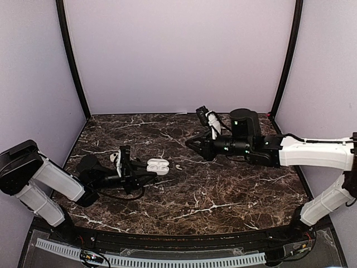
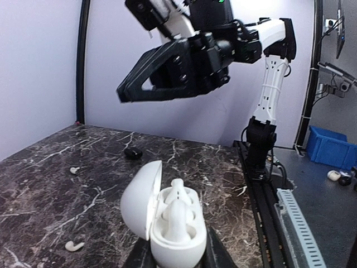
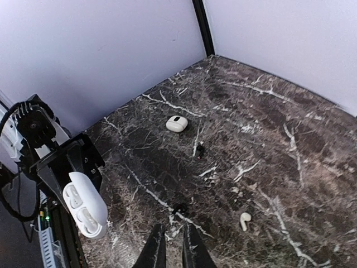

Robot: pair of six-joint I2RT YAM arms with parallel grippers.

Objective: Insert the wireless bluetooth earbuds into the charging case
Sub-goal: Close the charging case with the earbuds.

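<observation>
dark marbled stone bench [image 1: 223, 190] carried everything. right pincer [image 3: 173, 252] hung above it, jaws narrowly apart, empty. left pincer [image 2: 176, 258] clamped white oval plastic charging case [image 2: 146, 204], lid open, no earbud inside. tiny white plastic earbud [image 3: 244, 221] lay loose on bench, well apart from case. advice: lower right pincer straight over it, pinch rounded head, leave stem free for socket, hold case steady.

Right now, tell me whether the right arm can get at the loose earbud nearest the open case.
Probably yes. The earbud lies alone on the table just ahead of the right gripper, with nothing between them; the charging case is off to the side.
</observation>
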